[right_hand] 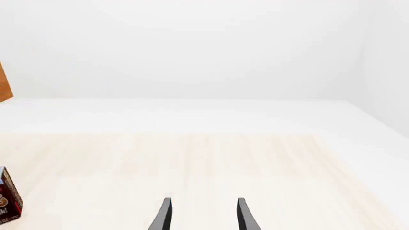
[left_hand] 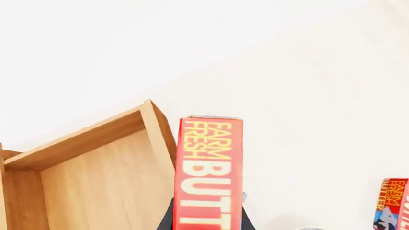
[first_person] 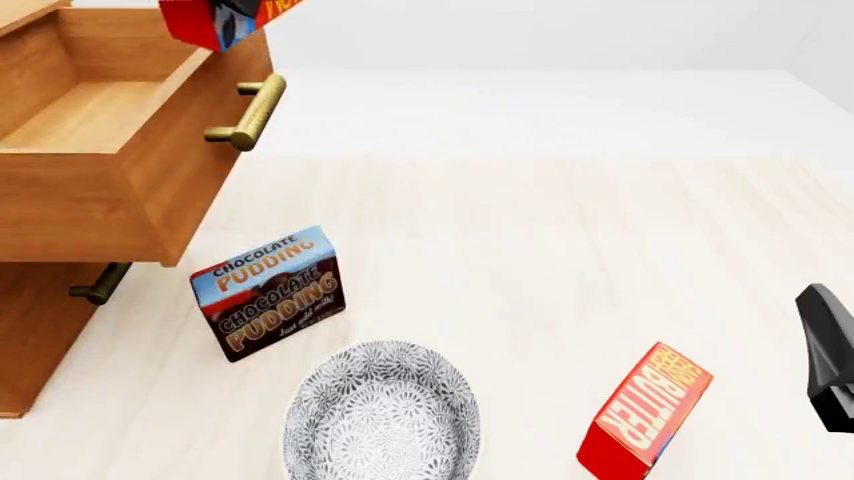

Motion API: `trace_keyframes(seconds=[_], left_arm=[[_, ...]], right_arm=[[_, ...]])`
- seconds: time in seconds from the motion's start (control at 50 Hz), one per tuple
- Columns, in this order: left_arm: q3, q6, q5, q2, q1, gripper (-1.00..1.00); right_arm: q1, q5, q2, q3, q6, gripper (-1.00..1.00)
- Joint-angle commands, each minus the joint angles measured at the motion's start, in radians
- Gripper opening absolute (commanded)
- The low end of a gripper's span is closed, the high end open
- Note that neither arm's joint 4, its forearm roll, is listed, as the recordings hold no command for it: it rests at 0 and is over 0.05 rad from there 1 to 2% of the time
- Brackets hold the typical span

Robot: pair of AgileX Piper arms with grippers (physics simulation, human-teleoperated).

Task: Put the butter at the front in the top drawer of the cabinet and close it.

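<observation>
My left claw [left_hand: 208,221] grips the small red-and-orange butter box [left_hand: 209,172] beside the pulled-out light wooden top drawer [first_person: 100,115]. My right claw [right_hand: 201,215] idles agape; dropping in and closing remain.

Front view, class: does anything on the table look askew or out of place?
The Chocolate Pudding box leans tilted beside the patterned bowl, and a second butter box stands slanted near the table's front. The top drawer hangs open with the butter held above it.

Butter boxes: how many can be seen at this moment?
2. One butter is held in the left gripper above the open top drawer; the other butter box stands on the table, right of the patterned bowl.
</observation>
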Motion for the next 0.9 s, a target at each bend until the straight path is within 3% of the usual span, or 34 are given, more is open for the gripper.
trace_keyframes(seconds=[0.02, 0.46, 0.9], left_arm=[[0.0, 0.035, 0.045, -0.074, 0.078, -1.0], [0.07, 0.037, 0.075, -0.182, 0.216, -1.0], [0.201, 0.021, 0.074, -0.276, 0.37, -1.0]], right_arm=[[0.001, 0.0, -0.007, 0.007, 0.002, 1.0], [0.001, 0.0, -0.007, 0.007, 0.002, 1.0], [0.001, 0.0, -0.007, 0.007, 0.002, 1.0]])
